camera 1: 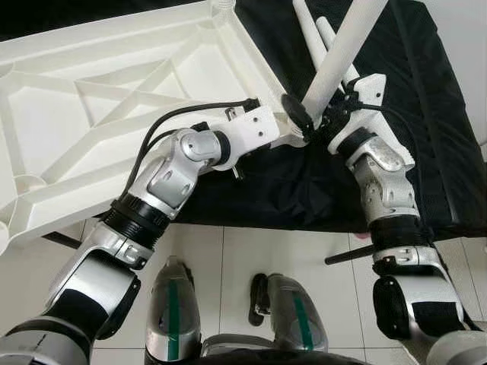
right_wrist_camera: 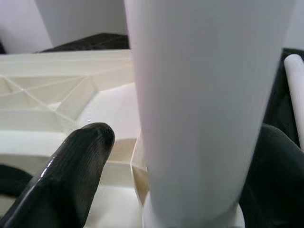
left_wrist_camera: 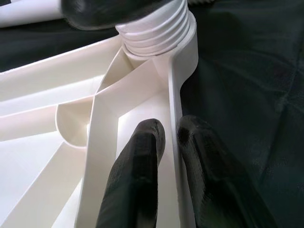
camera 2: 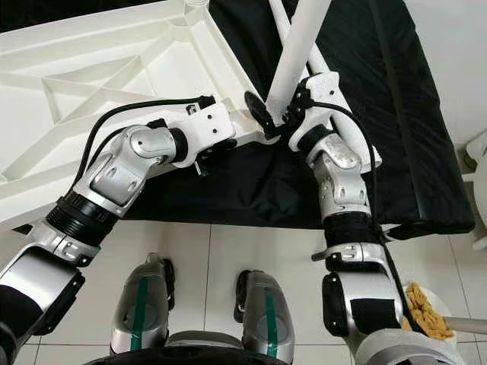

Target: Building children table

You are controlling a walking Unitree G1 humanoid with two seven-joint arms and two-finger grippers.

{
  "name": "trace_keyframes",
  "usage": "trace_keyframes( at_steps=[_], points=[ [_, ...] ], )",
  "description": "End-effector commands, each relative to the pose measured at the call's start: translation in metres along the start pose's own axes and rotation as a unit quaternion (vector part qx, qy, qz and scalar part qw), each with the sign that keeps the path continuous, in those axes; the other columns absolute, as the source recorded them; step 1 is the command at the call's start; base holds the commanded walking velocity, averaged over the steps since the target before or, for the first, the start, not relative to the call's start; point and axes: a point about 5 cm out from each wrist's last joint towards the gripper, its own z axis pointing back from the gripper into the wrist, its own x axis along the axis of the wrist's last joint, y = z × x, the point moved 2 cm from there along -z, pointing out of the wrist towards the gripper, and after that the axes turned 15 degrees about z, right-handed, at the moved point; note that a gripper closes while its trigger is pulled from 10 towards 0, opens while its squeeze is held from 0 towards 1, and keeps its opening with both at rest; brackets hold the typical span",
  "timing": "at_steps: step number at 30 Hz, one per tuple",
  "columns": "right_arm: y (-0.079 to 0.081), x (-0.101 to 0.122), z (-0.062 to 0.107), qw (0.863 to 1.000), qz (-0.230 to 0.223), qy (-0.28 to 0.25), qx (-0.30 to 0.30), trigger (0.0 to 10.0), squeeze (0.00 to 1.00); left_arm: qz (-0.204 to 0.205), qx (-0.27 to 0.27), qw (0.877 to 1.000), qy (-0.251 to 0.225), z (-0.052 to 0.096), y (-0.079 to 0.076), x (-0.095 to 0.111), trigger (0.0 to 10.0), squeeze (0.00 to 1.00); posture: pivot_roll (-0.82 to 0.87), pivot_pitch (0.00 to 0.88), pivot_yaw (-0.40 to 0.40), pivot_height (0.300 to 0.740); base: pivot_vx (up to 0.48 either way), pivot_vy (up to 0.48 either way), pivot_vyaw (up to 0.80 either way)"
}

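Tabletop (camera 1: pixel 91 99) of white moulded plastic, lying upside down with its ribbed underside up: straight ribs cross in diagonals between a raised rim, and a threaded round socket (left_wrist_camera: pixel 156 33) stands at the corner nearest both grippers. The panel rests partly on a black padded surface (camera 2: pixel 411 114) of matte, slightly creased fabric, and its near edge overhangs a floor of pale glossy tiles (camera 1: pixel 304 251).

Left gripper (left_wrist_camera: pixel 164 142): its two black, rubbery fingers are clenched on the thin upright rim wall, one finger inside the rim and one outside, just short of the threaded socket.

Right gripper (right_wrist_camera: pixel 185 156): its fingers stand open around a smooth white cylindrical table leg (camera 1: pixel 342 53), one finger on each side near the leg's lower end. The leg tilts up and away from this gripper, and its foot sits at the corner socket directly ahead of the left gripper's fingertips; whether the threads are engaged cannot be told.

Two more white legs (camera 1: pixel 319 34) lie on the black fabric beyond the right gripper, behind the tilted leg. Beyond and to the outer side of the right gripper lies open black fabric. A thin dark rod (camera 1: pixel 348 257) lies on the tiles below the right forearm.
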Motion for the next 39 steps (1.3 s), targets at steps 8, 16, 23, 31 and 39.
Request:
trace_keyframes(
  at_steps=[8, 16, 23, 31, 39],
  points=[
    [-0.013, -0.007, 0.0, 0.998, 0.014, 0.013, 0.058, 10.0, 0.0, -0.003, 0.001, 1.0, -0.006, -0.001, 0.001, 0.002, 10.0, 0.0, 0.06, 0.041, -0.065, 0.74, 0.0, 0.0, 0.0],
    [-0.013, -0.008, -0.003, 0.998, 0.012, 0.007, 0.069, 1.9, 0.0, -0.003, 0.001, 1.0, -0.005, -0.001, 0.0, 0.002, 10.0, 0.0, 0.06, 0.04, -0.062, 0.74, 0.0, 0.0, 0.0],
    [-0.016, -0.01, -0.002, 0.997, 0.015, 0.008, 0.07, 2.0, 0.0, 0.001, 0.001, 1.0, 0.009, -0.001, 0.0, -0.004, 10.0, 0.0, 0.06, 0.043, -0.057, 0.74, 0.0, 0.0, 0.0],
    [-0.017, -0.013, -0.003, 0.998, 0.02, 0.01, 0.066, 10.0, 0.0, 0.009, 0.01, 0.999, 0.044, -0.005, 0.001, -0.015, 10.0, 0.0, 0.06, 0.044, -0.053, 0.74, 0.0, 0.0, 0.0],
    [-0.016, -0.012, -0.004, 0.998, 0.017, 0.004, 0.052, 10.0, 0.0, 0.012, 0.016, 0.998, 0.062, -0.007, 0.001, -0.019, 10.0, 0.0, 0.06, 0.043, -0.054, 0.74, 0.0, 0.0, 0.0]
  ],
)
